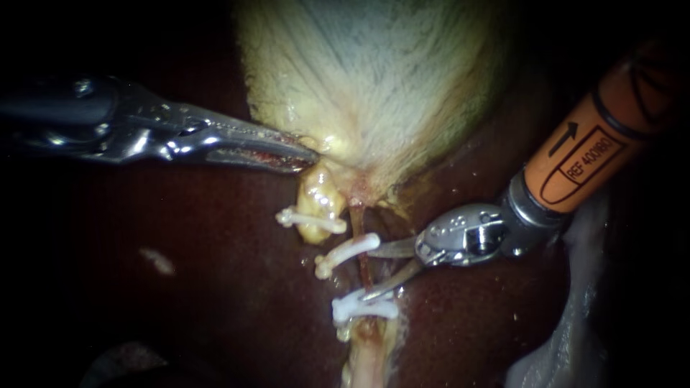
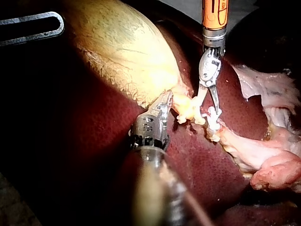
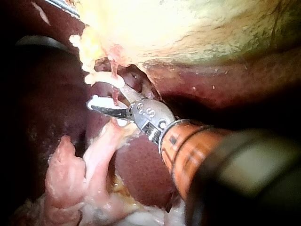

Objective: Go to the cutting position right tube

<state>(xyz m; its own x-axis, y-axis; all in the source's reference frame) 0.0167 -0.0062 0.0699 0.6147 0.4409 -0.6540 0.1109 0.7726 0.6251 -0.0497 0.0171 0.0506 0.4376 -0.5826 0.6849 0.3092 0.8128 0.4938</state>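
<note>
The pale yellow gallbladder (image 1: 374, 79) lies on the dark liver (image 1: 180, 302). My left instrument (image 1: 291, 152) is shut on tissue at the gallbladder's neck. Below the neck hangs a short yellow stump with a white clip (image 1: 310, 219). Right of it runs the thin red right tube (image 1: 364, 267), with one white clip (image 1: 345, 255) above and two (image 1: 363, 307) below. My right instrument (image 1: 370, 273), on an orange shaft, holds two blades open, their tips at the tube between those clips. The right wrist view shows the blades (image 3: 110, 103) on either side of the tube (image 3: 114, 96).
Pale pink loose tissue (image 1: 568, 330) lies at the lower right, beside the right instrument's shaft (image 3: 188, 150). A metal loop (image 2: 33, 26) stands beyond the gallbladder (image 2: 122, 47) in the left wrist view. Liver surface (image 2: 197, 155) surrounds both tubes.
</note>
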